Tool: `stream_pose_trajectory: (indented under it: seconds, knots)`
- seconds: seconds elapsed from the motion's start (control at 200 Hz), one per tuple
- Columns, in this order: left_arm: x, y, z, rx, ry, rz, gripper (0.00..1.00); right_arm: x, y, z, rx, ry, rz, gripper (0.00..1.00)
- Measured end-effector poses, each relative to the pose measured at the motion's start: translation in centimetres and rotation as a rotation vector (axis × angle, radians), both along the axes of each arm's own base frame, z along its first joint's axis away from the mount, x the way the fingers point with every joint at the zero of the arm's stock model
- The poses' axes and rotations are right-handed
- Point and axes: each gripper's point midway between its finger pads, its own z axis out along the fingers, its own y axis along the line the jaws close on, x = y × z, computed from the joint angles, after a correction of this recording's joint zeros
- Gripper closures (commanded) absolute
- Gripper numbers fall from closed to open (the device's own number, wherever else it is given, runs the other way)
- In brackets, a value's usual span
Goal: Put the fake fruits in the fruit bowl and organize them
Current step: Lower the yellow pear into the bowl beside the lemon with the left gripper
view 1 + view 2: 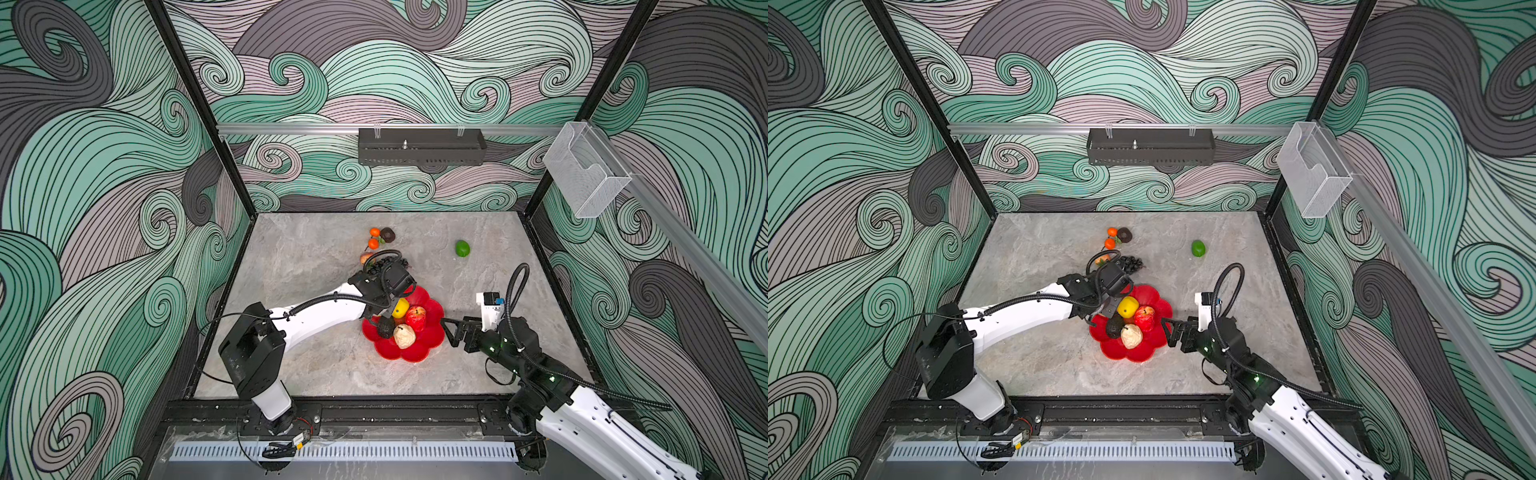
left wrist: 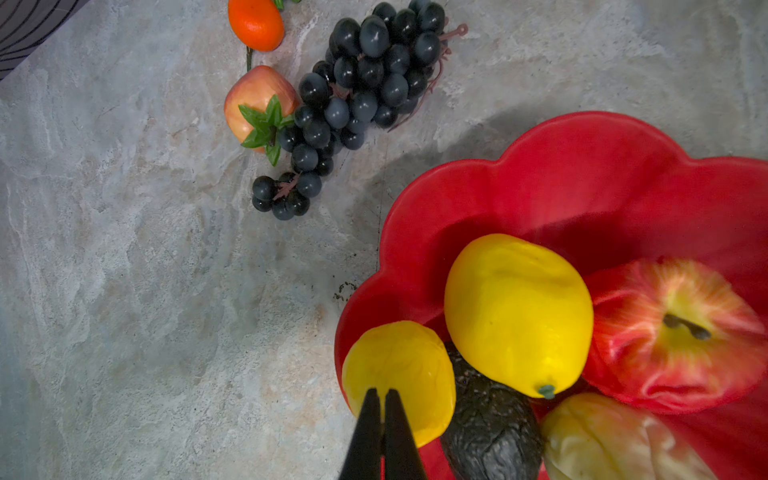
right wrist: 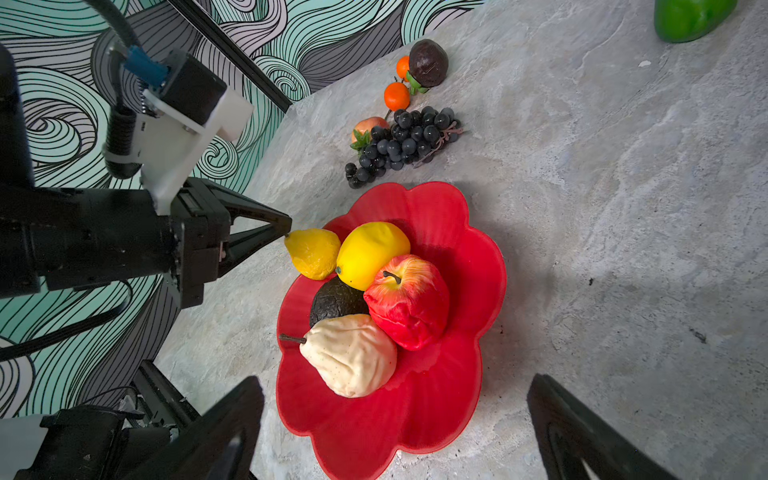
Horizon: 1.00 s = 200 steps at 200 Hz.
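1. The left gripper (image 3: 286, 227) had its jaws pressed together, with the tips touching the narrow end of the wrinkled yellow plastic pear (image 3: 313, 253). Could not tell whether it was pinched.
2. That pear sat right at the left tips, on the rim of the glossy red flower-shaped fruit bowl (image 3: 478, 249), and leaned on the smooth yellow plastic lemon (image 3: 370, 253).
3. Just past the left tips, inside the bowl, the lemon, the red plastic apple (image 3: 409, 301), the dark wrinkled avocado (image 3: 332, 299) and the cream plastic pear (image 3: 351, 353) sat in one touching cluster.
4. The right gripper (image 1: 448, 332) had its jaws spread wide with nothing between them. It was just beside the bowl's rim, across from the left gripper, with the red apple nearest.
5. Behind the left gripper, on the grey marble-look tabletop (image 1: 311, 257), the black plastic grape bunch (image 2: 357, 95) touched a peach-red leafy fruit piece (image 2: 253, 99). Two small orange tangerines (image 3: 397, 96) and a dark brown round fruit (image 3: 428, 62) lay farther off.
6. The green plastic lime (image 1: 462, 248) lay alone, well apart from both grippers.
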Motion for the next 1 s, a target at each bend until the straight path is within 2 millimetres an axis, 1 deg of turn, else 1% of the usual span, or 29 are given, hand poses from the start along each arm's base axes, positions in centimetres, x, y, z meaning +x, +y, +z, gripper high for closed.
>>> stream_pose_trajectory:
  seconds: [0.07,0.155,0.465,0.66,0.886,1.001]
  knots:
    - [-0.03,-0.02,-0.16,0.002,0.004,-0.001,1.00,-0.01,-0.02,-0.13,-0.002,0.002,-0.001,0.00]
    - [-0.06,-0.06,-0.37,0.005,0.010,-0.003,0.92,-0.02,-0.04,-0.24,-0.003,0.004,-0.001,0.00]
    - [-0.28,-0.29,-0.65,0.000,0.028,-0.017,0.83,-0.02,-0.07,-0.14,-0.001,0.000,-0.002,0.00]
    - [-0.44,-0.39,-0.75,-0.001,0.037,-0.026,0.71,-0.02,-0.07,-0.14,-0.001,0.001,-0.002,0.00]
    - [-0.66,-0.58,-0.67,-0.015,0.048,-0.034,0.63,-0.02,-0.07,-0.12,0.000,0.000,-0.003,0.00]
    - [-0.73,-0.63,-0.12,-0.029,0.041,-0.036,0.61,-0.03,-0.08,-0.14,-0.001,0.001,-0.003,0.00]
